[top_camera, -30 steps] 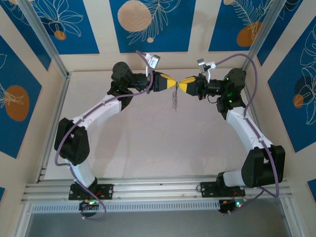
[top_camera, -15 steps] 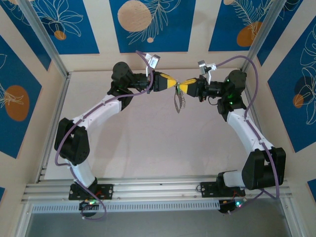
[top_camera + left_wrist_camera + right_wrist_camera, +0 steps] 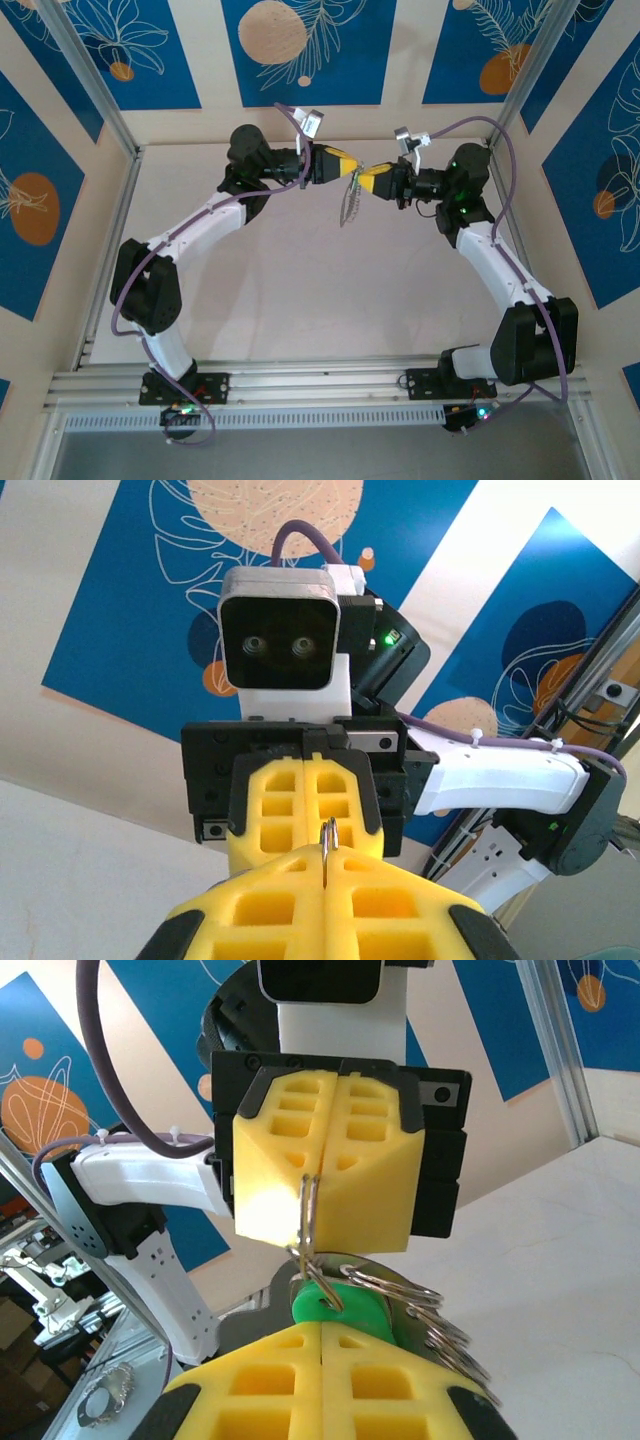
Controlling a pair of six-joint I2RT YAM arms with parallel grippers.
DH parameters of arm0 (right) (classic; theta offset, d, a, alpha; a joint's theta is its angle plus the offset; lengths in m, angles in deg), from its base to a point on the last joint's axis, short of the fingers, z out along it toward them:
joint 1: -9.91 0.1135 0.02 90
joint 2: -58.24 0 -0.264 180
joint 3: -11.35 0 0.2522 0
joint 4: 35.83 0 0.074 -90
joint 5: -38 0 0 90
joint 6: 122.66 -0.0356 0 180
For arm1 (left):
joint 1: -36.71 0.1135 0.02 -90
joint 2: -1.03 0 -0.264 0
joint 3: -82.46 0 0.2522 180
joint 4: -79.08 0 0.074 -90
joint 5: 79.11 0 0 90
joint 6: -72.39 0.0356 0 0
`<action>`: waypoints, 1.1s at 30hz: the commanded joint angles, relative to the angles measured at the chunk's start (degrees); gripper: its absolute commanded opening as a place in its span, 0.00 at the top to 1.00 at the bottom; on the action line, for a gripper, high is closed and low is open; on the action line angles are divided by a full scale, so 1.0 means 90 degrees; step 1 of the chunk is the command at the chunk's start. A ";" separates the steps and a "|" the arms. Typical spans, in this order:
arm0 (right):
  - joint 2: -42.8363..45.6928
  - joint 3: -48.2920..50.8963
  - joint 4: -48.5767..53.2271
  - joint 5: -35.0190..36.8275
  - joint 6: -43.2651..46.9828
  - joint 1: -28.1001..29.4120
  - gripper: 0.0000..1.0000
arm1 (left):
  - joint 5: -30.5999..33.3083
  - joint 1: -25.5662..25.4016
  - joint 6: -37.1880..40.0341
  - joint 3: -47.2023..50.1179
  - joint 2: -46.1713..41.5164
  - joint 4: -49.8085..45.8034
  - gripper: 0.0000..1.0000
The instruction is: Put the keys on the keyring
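Bright, even overhead light leaves only faint soft shadows on the pale matte table (image 3: 300, 290). Glare washes out one yellow foam pad (image 3: 266, 1206) of the left claw (image 3: 319, 1222); wrist-view backgrounds blur slightly.

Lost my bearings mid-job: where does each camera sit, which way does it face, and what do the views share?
Top external: above and behind the bases, looking down on the table; both arms whole, left gripper and right gripper tip to tip, the keyring hanging below.
Left wrist: looks along its own yellow fingers at the right gripper, head-on.
Right wrist: looks along its own fingers at the left gripper; the key between them.
Shared: both wrist views show a thin metal ring where the tips meet.
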 commanded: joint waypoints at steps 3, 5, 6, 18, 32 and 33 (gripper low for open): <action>-0.0043 0.0049 0.1019 0.0523 0.0667 0.0113 1.00 | 0.0298 -0.0057 0.0449 0.0028 -0.0364 -0.0184 1.00; 0.0060 0.0100 0.1387 0.0850 0.0840 0.0084 1.00 | 0.0388 -0.0056 0.0556 0.0039 -0.0401 -0.0285 1.00; 0.0149 0.0135 0.1639 0.1097 0.0946 0.0082 0.95 | 0.0449 -0.0061 0.0598 0.0049 -0.0424 -0.0369 1.00; 0.1638 0.1036 0.2356 0.3865 0.1195 0.0145 0.52 | 0.1139 -0.0060 0.0983 0.0304 -0.0666 -0.0747 1.00; 0.1716 0.0737 0.2389 0.5346 0.1953 0.1046 0.45 | 0.1498 -0.0134 0.1068 0.0469 -0.0754 -0.0840 1.00; 0.1709 0.0716 0.2376 0.5384 0.1984 0.1107 0.45 | 0.1503 -0.0142 0.1077 0.0469 -0.0748 -0.0851 1.00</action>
